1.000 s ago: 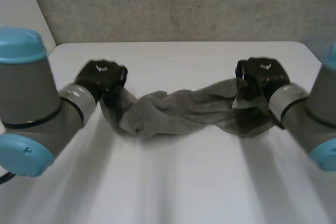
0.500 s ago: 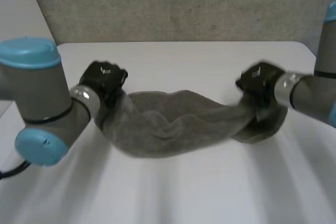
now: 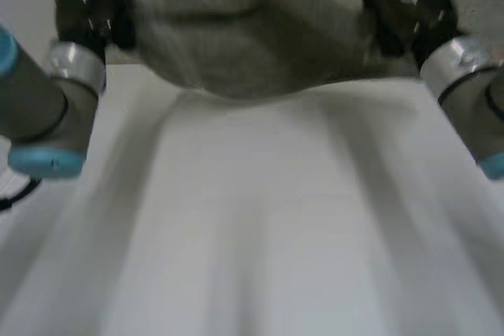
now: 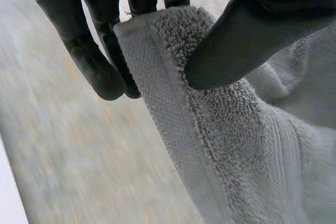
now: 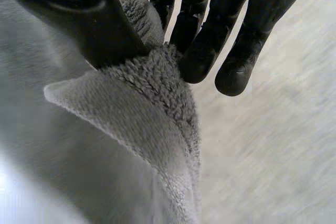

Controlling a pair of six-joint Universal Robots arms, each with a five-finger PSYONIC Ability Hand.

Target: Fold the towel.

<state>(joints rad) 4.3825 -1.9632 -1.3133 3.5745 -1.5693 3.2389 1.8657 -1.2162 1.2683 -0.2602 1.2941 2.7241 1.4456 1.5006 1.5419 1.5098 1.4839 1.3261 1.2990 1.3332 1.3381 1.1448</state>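
Above white table (image 3: 252, 218), grey terry towel (image 3: 244, 37) blurred, folds indistinct. Left hand (image 4: 84, 56) pinches one corner, right hand (image 5: 199, 45) other. Towel lifted clear of table since earlier.

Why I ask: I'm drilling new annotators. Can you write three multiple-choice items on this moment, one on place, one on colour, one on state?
1. Where is the towel?
A. Lying flat
B. Held up off the table, between the left hand and the right hand
C. Hanging from one hand alone

2. What colour is the towel?
A. Grey
B. Red
C. Blue

3. What is the left hand's state?
A. Open and relaxed
B. Shut on the towel
C. Curled, holding nothing

Answers:
1 B: the head view shows it stretched between both hands, sagging in the middle.
2 A: both wrist views show grey terry.
3 B: the left wrist view shows the hand pinching the towel's edge.
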